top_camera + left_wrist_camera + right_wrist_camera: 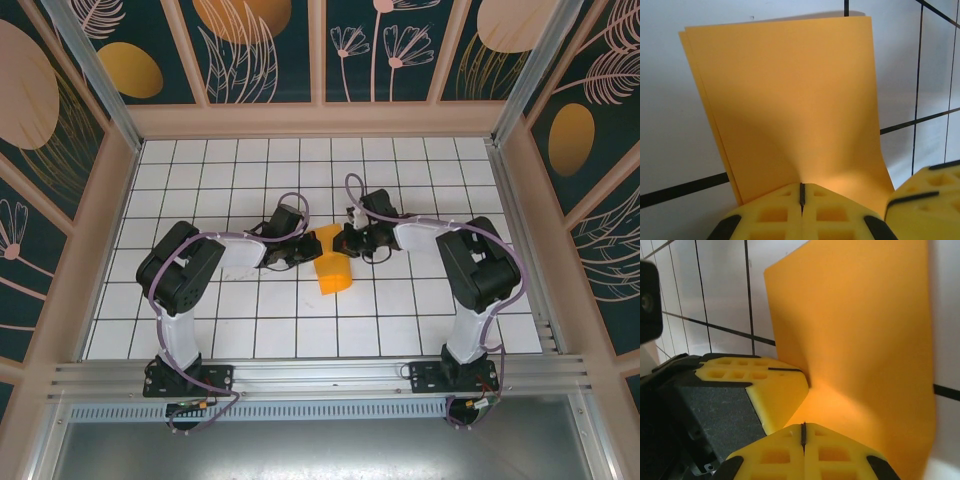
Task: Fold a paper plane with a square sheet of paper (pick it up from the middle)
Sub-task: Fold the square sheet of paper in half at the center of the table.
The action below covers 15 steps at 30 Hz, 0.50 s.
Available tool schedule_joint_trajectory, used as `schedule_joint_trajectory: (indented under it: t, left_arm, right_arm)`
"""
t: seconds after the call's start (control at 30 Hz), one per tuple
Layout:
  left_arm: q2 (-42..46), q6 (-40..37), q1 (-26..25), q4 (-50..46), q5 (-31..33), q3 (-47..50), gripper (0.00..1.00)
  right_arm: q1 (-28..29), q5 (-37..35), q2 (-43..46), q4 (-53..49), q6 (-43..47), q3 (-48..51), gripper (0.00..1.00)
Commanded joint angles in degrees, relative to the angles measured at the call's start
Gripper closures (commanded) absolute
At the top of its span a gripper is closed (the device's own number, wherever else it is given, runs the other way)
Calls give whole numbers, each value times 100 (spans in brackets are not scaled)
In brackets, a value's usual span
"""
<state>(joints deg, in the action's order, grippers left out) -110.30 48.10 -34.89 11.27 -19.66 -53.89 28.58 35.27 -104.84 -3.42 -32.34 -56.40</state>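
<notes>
The square sheet of paper [334, 272] is bright orange and folded double. It stands up off the white grid table at the centre, between the two arms. My left gripper [311, 247] is shut on its upper left edge. In the left wrist view the paper [790, 105] puckers down into the closed jaws of my left gripper [802, 194], and two layers show along its left edge. My right gripper [345, 243] is shut on the sheet from the right. In the right wrist view the sheet [860, 340] runs down to the closed right gripper [803, 434], with a left fingertip [775, 390] close beside it.
A right fingertip [927, 197] pokes into the left wrist view at the bottom right. The white grid table [200, 180] is fenced by patterned walls [60, 120] and a metal rail [320, 375] along the near edge.
</notes>
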Motion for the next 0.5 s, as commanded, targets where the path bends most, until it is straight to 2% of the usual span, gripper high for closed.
schedule_joint_trajectory:
  t: [0.0,0.47]
  left_arm:
    - [-615,-238,63,-1383,925,318,100]
    - [-641,-292,66,-1408,981,308,100]
  right_arm:
    - [-21,-57,-40,-52,-37,166,100]
    - [-254,-125,39,-283,246,750,100]
